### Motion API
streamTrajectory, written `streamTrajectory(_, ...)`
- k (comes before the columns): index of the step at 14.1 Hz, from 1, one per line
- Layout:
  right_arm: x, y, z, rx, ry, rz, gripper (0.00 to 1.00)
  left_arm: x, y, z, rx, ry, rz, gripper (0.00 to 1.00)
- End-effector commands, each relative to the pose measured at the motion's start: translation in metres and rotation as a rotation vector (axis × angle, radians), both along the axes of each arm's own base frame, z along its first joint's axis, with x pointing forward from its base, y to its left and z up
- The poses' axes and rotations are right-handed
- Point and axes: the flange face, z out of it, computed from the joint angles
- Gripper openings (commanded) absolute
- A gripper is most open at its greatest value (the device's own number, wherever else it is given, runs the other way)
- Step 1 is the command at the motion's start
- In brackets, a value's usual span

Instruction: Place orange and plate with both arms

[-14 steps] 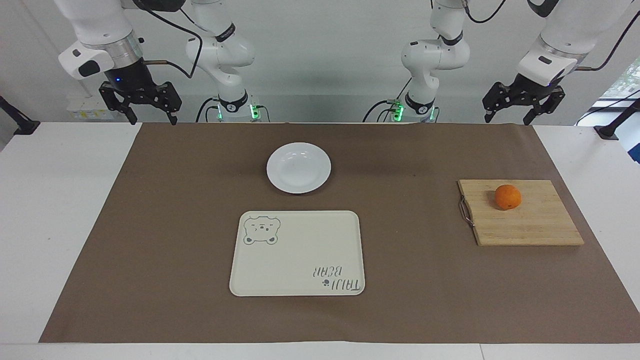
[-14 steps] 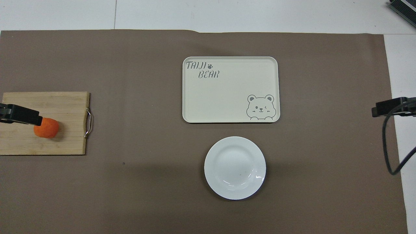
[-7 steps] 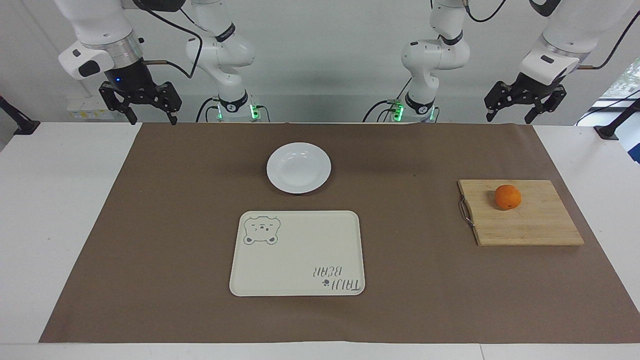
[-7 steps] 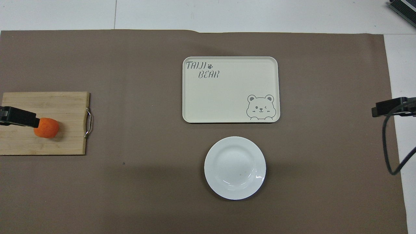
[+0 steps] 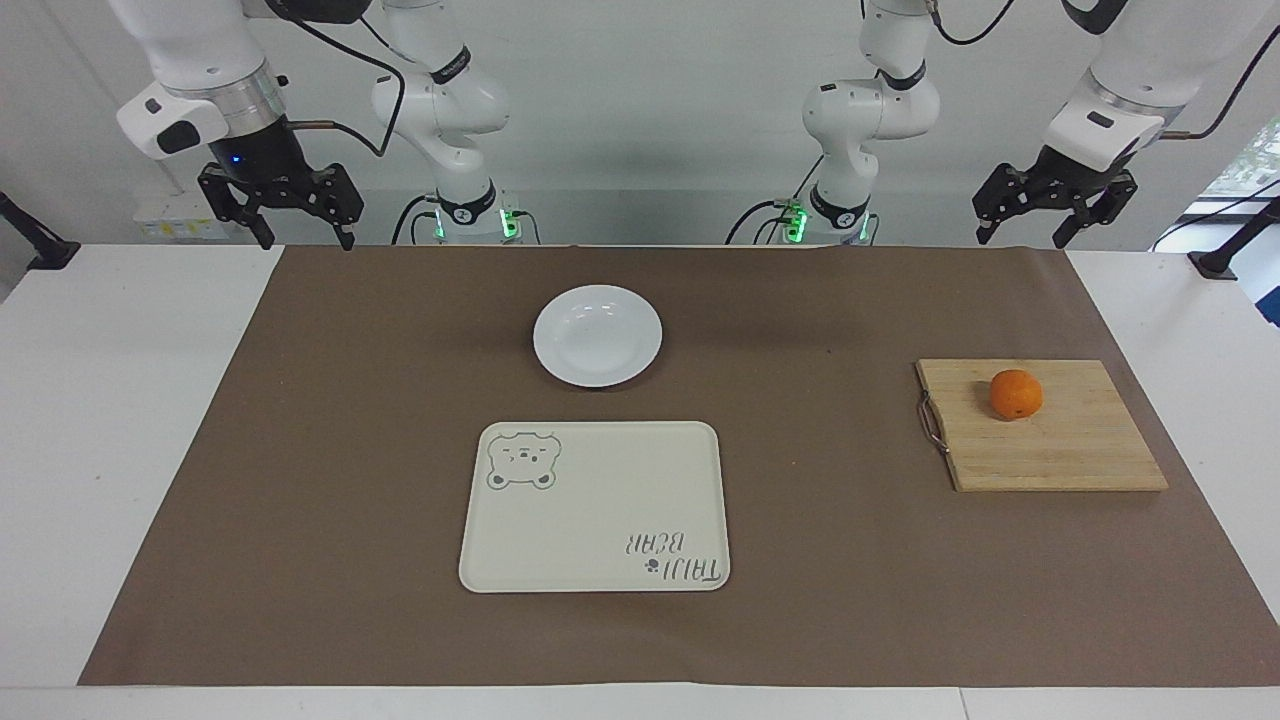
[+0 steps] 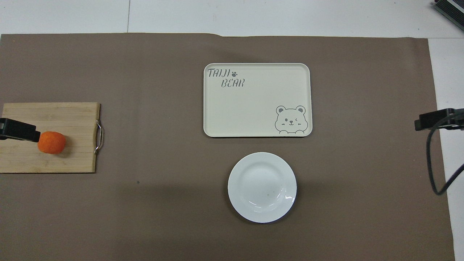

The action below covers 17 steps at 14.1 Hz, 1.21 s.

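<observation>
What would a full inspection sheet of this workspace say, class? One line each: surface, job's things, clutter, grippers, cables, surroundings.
Surface: white table under a brown mat.
Job's things: orange on a wooden cutting board toward the left arm's end; white plate empty, nearer the robots than the bear tray.
Clutter: a dark ridged object at the top right corner of the overhead view.
Grippers: left gripper and right gripper open, raised, holding nothing.
Cables: black cables along both arms.
Surroundings: plain pale wall.
</observation>
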Motion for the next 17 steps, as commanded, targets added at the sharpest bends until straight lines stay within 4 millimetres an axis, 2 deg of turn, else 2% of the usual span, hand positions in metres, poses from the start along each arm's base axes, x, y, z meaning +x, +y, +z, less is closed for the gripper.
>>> streamTrajectory(1, -0.006, 0.0, 0.0, 0.014, 0.005, -0.01, 1.0, -0.007, 0.014, 0.0, 0.008, -0.014, -0.002, 1.0)
streamTrajectory(6, -0.005, 0.0, 0.0, 0.014, 0.003, -0.01, 1.0, 0.004, 0.028, -0.011, 0.007, -0.019, -0.015, 1.0)
streamTrajectory(7, -0.006, 0.0, 0.0, 0.014, 0.005, -0.01, 1.0, 0.008, 0.041, -0.012, 0.007, -0.03, -0.003, 1.0)
streamTrajectory(9, -0.006, 0.0, 0.0, 0.014, 0.005, -0.01, 1.0, 0.015, 0.049, -0.023, 0.005, -0.022, -0.019, 1.0)
streamTrajectory(11, -0.006, 0.0, 0.0, 0.014, 0.005, -0.01, 1.0, 0.02, 0.068, -0.027, 0.005, -0.032, -0.01, 1.0)
streamTrajectory(14, -0.006, -0.001, 0.0, 0.014, 0.005, -0.012, 1.0, 0.033, 0.092, -0.047, 0.002, -0.026, -0.031, 1.0)
streamTrajectory(17, -0.006, 0.001, 0.0, 0.014, 0.005, -0.009, 1.0, 0.038, 0.117, -0.078, 0.001, -0.026, -0.035, 1.0)
